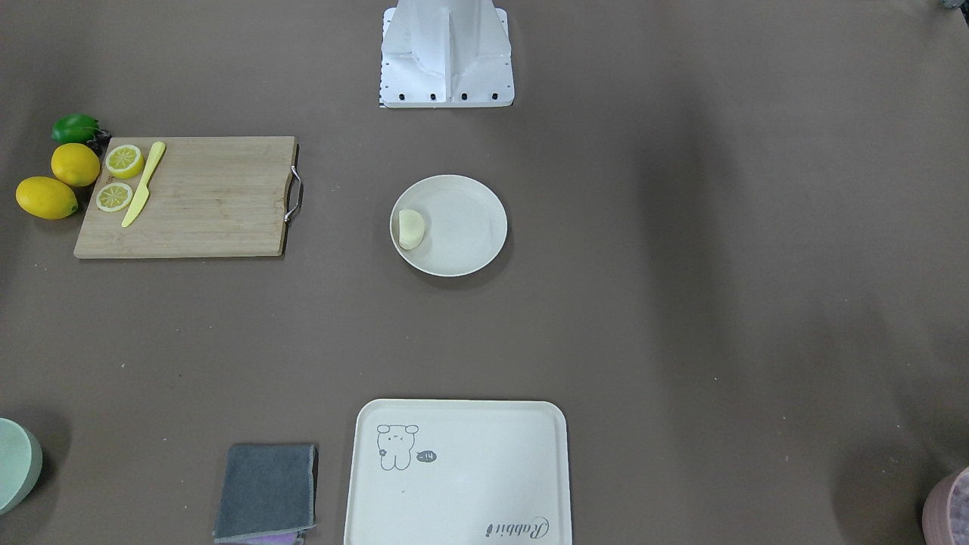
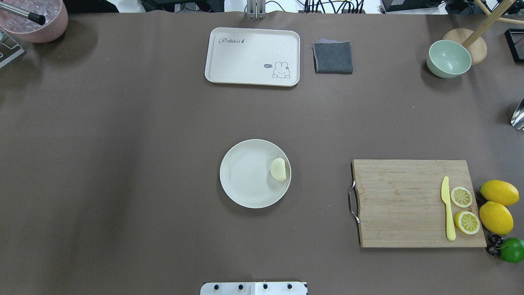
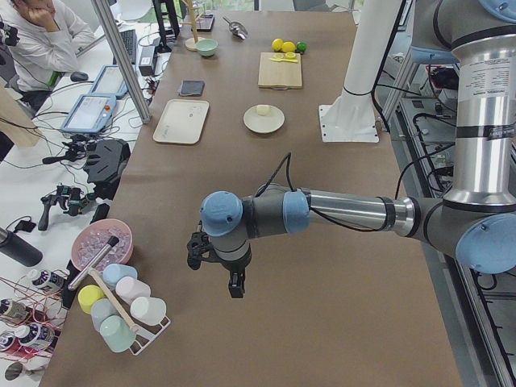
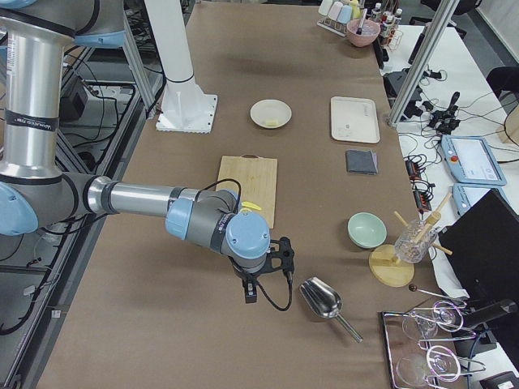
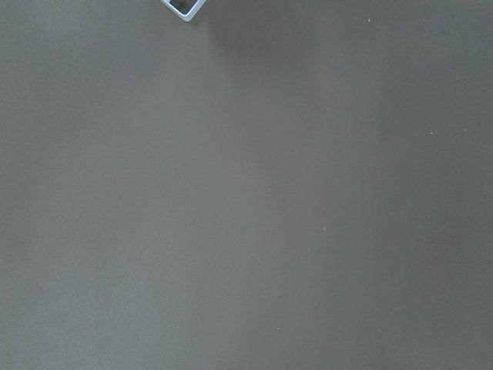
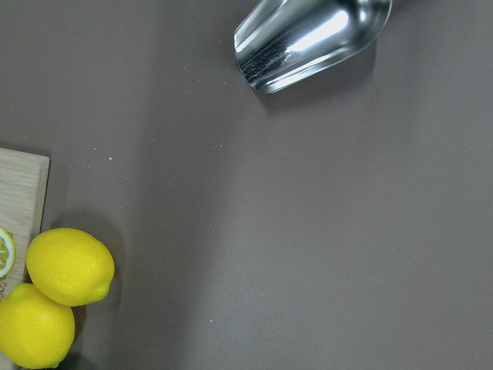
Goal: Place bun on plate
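The bun [image 2: 278, 169], a small pale cream lump, lies inside the round off-white plate [image 2: 245, 180] at its right rim, in the middle of the table. In the front-facing view the bun [image 1: 411, 228] rests at the left side of the plate [image 1: 465, 246]. My left gripper [image 3: 234, 286] hangs over bare table far out to the left end, well away from the plate [image 3: 264, 122]. My right gripper [image 4: 251, 292] hovers near the right end beside a metal scoop [image 4: 322, 300]. Both show only in the side views, so I cannot tell if they are open or shut.
A wooden cutting board [image 2: 401, 205] holds a yellow knife [image 2: 448, 209] and two lemon slices [image 2: 461, 196]; whole lemons [image 2: 498, 192] and a lime [image 2: 511, 250] lie beside it. A cream tray [image 2: 252, 56], grey cloth [image 2: 333, 57] and green bowl [image 2: 448, 58] stand at the far edge.
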`<action>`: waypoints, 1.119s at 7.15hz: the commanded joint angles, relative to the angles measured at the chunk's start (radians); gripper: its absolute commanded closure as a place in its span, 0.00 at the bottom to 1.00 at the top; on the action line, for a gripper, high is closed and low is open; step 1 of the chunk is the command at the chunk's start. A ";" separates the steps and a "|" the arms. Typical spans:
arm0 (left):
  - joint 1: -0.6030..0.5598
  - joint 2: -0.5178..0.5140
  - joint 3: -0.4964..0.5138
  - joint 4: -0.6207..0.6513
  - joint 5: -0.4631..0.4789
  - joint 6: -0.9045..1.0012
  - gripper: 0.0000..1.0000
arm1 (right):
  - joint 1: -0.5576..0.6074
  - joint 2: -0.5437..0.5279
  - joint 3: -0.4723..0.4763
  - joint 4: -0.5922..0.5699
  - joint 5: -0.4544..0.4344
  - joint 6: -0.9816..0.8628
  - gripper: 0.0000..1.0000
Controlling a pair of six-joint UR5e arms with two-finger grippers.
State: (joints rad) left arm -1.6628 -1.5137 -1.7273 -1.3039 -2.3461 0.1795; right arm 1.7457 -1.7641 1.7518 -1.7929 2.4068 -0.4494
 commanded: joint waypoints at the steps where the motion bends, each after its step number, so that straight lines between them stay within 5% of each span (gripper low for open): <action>1: 0.000 0.004 0.000 0.000 0.001 0.000 0.02 | 0.000 0.000 0.000 0.000 0.000 0.000 0.00; 8: 0.000 0.004 0.000 0.000 0.019 0.000 0.02 | 0.000 -0.002 0.002 0.001 -0.003 0.000 0.00</action>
State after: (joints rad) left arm -1.6638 -1.5094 -1.7285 -1.3039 -2.3286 0.1795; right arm 1.7457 -1.7656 1.7527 -1.7921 2.4051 -0.4494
